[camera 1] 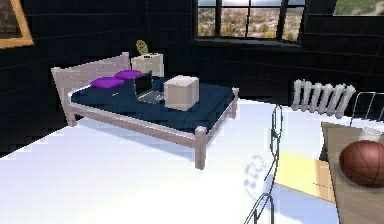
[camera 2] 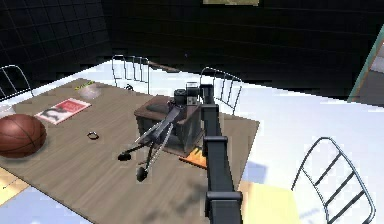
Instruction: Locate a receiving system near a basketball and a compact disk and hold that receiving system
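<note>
Table bears basketball, paper — and dark box.

Navy bed with purple pillows and a beige box — white radiator, wire chair beside the desk

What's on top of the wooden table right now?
A basketball, a red-and-white paper, a small ring, a dark box and something orange. The arm and gripper cover part of the box and the table behind them.
</note>
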